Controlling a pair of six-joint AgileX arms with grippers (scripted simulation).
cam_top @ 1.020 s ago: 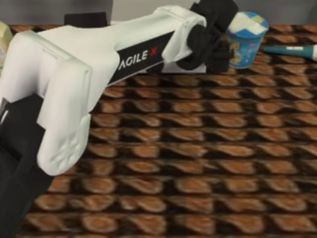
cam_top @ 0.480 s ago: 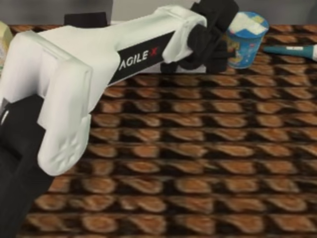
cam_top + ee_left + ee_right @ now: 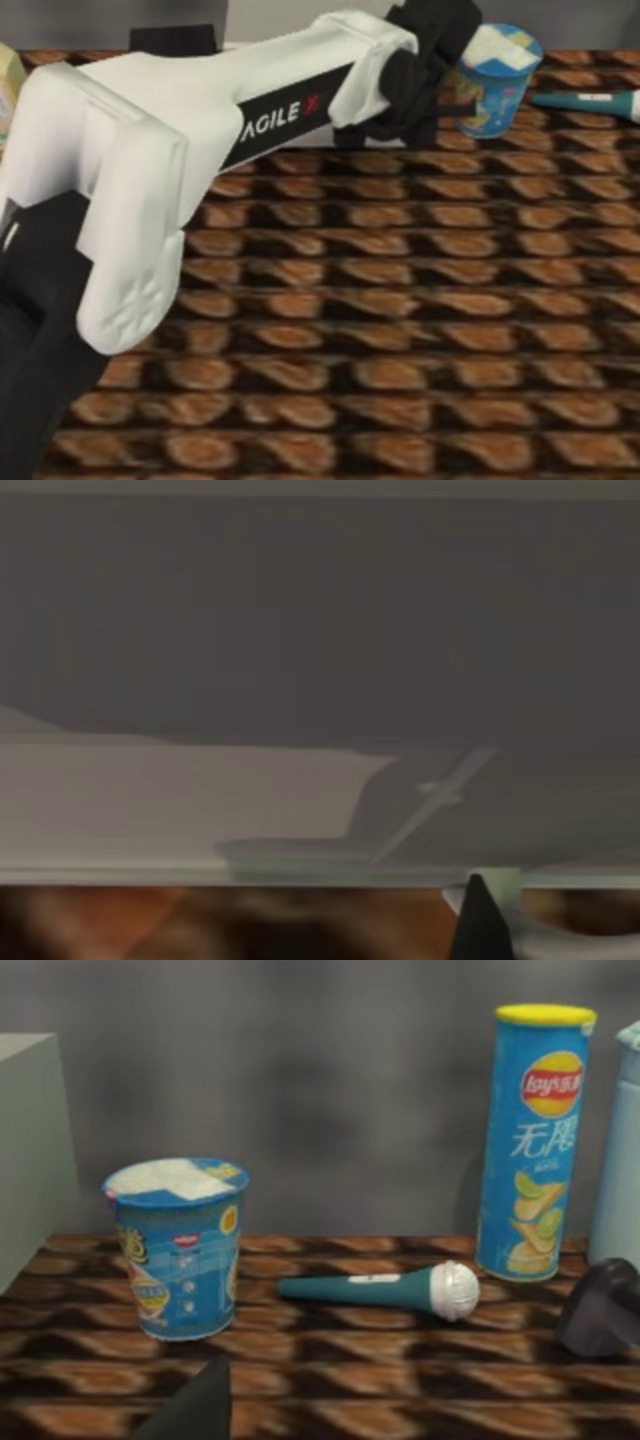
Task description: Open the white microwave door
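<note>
White microwave door (image 3: 320, 630) fills the view just ahead of my left jaws, grip state unreadable.

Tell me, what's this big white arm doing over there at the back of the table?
The left arm is stretched across to the far edge of the table, its gripper up against the white microwave, trying to open its door. The left wrist view shows the grey front very close. A blue cup, a teal microphone and a chips can stand nearby, untouched. The right arm is out of the top view.
</note>
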